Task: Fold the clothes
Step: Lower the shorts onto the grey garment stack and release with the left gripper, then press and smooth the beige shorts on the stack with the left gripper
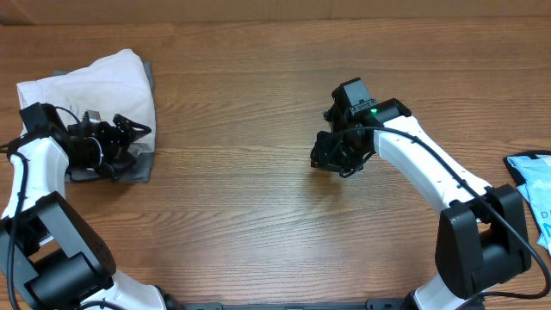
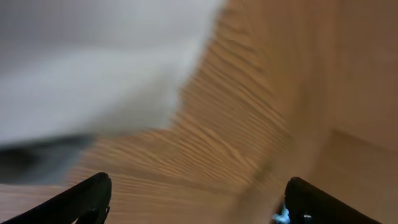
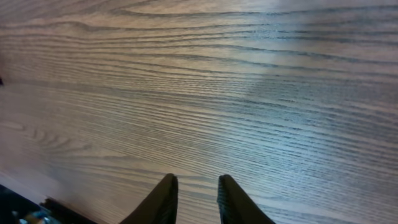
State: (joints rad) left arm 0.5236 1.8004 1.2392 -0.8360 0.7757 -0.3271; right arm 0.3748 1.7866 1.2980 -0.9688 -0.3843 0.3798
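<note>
Left arm point(image 1: 26, 185), right arm point(image 1: 422, 164): white curved links, black joints. Black boxy bases point(image 1: 478, 245). Thin black cables point(image 1: 448, 159) along links. Green light point(image 1: 374, 110) on right wrist. Right gripper point(image 3: 194, 198): black tapered fingers point(image 3: 163, 199).

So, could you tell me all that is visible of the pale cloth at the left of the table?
The pale cream clothes lie as a compact folded bundle, lightly creased, near the left edge of the table. They rest on a darker grey garment that shows at their right and lower edges. The open left gripper is over their lower right corner, holding nothing.
</note>
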